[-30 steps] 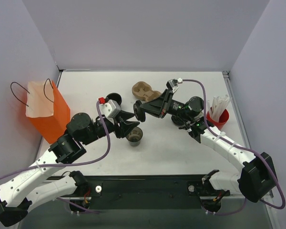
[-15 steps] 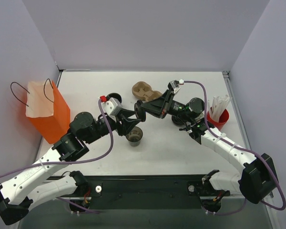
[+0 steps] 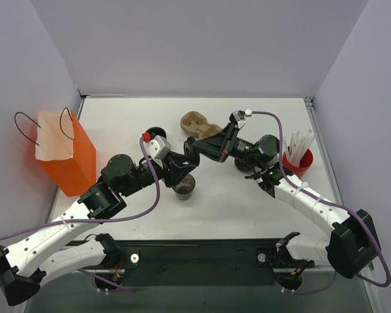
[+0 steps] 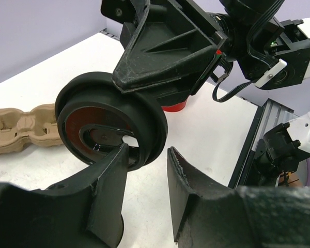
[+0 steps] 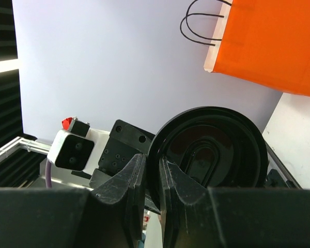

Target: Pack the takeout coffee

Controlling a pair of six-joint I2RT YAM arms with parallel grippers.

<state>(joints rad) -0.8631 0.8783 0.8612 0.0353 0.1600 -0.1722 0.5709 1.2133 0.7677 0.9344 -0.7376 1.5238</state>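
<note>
The coffee cup [image 3: 184, 187] stands upright near the middle of the table [image 3: 247, 215], slightly toward the near edge, its top uncovered and brown drink showing inside; its black lid [image 3: 191, 152] hangs in the air just above and behind it, turned on edge; the right gripper [image 3: 199, 150] pinches that lid by the rim, its fingers pressed against either face; the left gripper [image 4: 147, 155] is spread, straddling the lower rim of the same lid, one fingertip [image 4: 119, 155] against the lid's face, the other just beside the rim with a gap showing; toward the far edge lies a tan cardboard cup carrier [image 3: 199, 125]; left of it another black cup [image 3: 155, 132] is mostly hidden behind the left wrist; an orange bag [image 3: 65, 156] with black cord handles stands open at the left edge; near the right edge a dark stack of lids [image 3: 268, 143] sits beside a red cup [image 3: 298, 162] holding white sticks.
</note>
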